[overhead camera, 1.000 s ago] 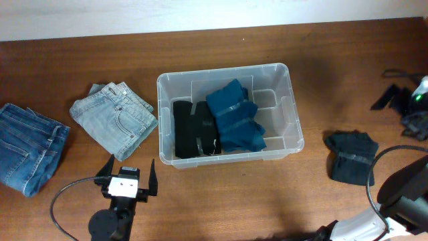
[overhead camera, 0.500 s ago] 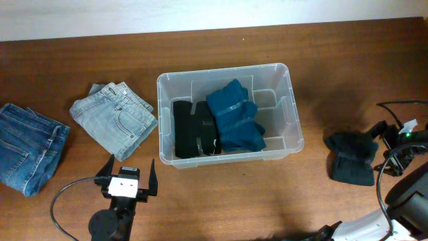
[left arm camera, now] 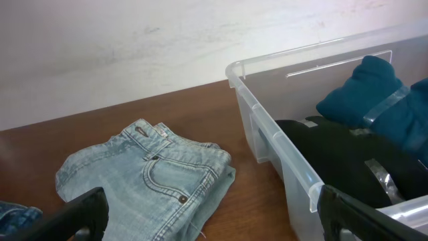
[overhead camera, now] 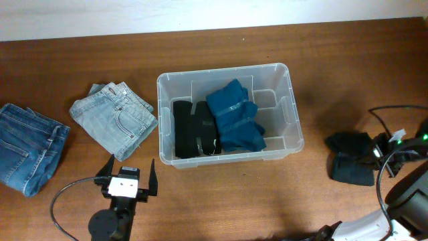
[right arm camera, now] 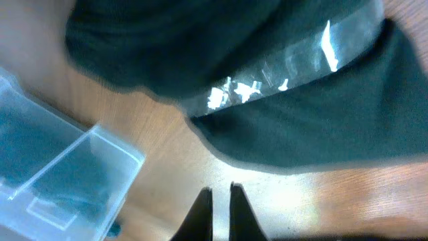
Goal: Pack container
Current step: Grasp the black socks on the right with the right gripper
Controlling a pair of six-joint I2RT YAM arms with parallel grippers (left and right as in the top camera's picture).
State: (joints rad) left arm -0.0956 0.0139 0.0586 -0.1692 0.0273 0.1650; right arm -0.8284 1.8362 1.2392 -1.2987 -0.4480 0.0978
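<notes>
Room is left in the container (overhead camera: 225,69) in the middle of the table (overhead camera: 321,53), so my right gripper (right arm camera: 217,201), fingers nearly shut and holding nothing, hangs just beside the dark bundle (overhead camera: 349,158) I want to pack next.

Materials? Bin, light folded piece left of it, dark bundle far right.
Container: clear, glossy rigid plastic; contents show through the walls. Light folded piece: faded denim; pocket stitching, rivets visible. Dark bundle: soft matte fabric, probably knit or fleece; the shiny band around it looks like clear tape.
</notes>
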